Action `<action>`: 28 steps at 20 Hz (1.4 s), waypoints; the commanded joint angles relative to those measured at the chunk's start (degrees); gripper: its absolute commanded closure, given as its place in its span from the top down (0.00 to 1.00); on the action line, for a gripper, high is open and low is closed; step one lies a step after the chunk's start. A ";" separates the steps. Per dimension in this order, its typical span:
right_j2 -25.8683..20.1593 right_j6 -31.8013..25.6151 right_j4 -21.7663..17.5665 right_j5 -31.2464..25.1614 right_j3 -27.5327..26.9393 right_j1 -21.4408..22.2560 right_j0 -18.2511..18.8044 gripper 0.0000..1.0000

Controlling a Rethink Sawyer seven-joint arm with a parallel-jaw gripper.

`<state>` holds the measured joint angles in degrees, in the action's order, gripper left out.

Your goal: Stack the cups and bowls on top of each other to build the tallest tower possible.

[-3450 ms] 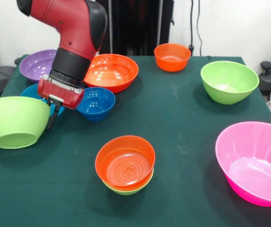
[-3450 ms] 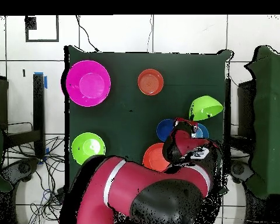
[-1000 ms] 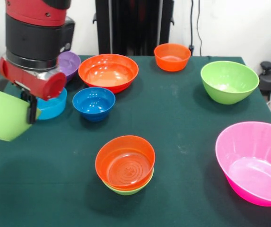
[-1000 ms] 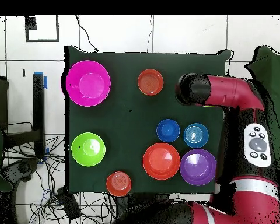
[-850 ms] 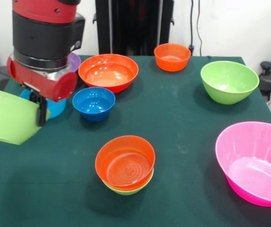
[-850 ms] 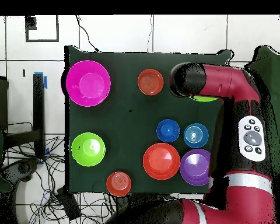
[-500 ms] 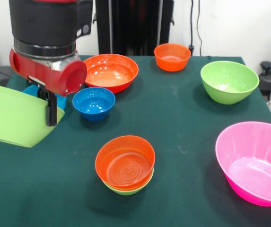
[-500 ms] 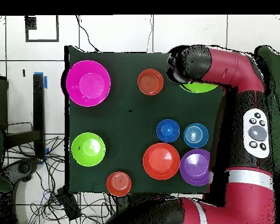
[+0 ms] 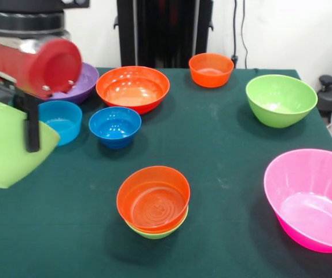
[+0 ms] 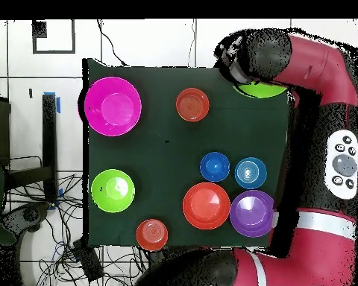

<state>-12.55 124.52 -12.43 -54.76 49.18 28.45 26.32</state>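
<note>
The tower (image 9: 153, 204) stood near the front middle of the counter (image 9: 223, 150): an orange bowl nested in a lime one, whose rim just showed beneath it. It was two bowls high and nothing touched it.

I held a large lime bowl (image 9: 6, 145) in the air at the counter's edge, tilted, its base turned down and outward. My pincer (image 9: 31, 124) was clenched on its rim, one finger (image 9: 33, 130) running down the outer wall. In the overhead view this bowl (image 10: 260, 91) showed only as a green sliver under my arm.

The remaining bowls sat singly and apart from the tower: light blue (image 9: 60, 120), dark blue (image 9: 115, 125), purple (image 9: 73, 84) half hidden behind my wrist, wide orange (image 9: 132, 88), small orange (image 9: 211, 69), a second lime bowl (image 9: 280, 99) and pink (image 9: 312, 198).

Assessment: the step in hand was to carry the held bowl to the tower. The bowl looked far wider than the orange one, so set upright it would likely rest on that rim and rock. To do it well I would have to level the bowl before lowering, centre it over the orange rim, descend slowly and let go only once it sat evenly. The tilt in the grip was the main risk; a rim grasp on glossy plastic could slip.
</note>
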 commanded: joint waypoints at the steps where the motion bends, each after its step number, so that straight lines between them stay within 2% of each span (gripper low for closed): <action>1: -4.66 -5.48 0.64 -13.81 -11.50 -3.84 -1.08 0.00; 6: -4.09 -2.27 1.30 -15.30 -14.31 -6.41 -2.48 0.00; 9: -4.78 1.68 1.86 -19.89 -20.43 -9.89 -4.13 0.00; 12: -5.93 6.22 3.55 -22.56 -24.27 -12.02 -5.38 0.00; 19: -9.74 12.44 6.94 -22.23 -30.61 -16.50 -8.00 0.00; 25: -10.51 18.08 5.88 -20.12 -33.33 -20.17 -11.19 0.00; 28: -11.59 18.92 5.47 -20.25 -34.02 -20.53 -11.79 0.00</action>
<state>-17.42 127.85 -6.10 -71.41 17.84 10.29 16.83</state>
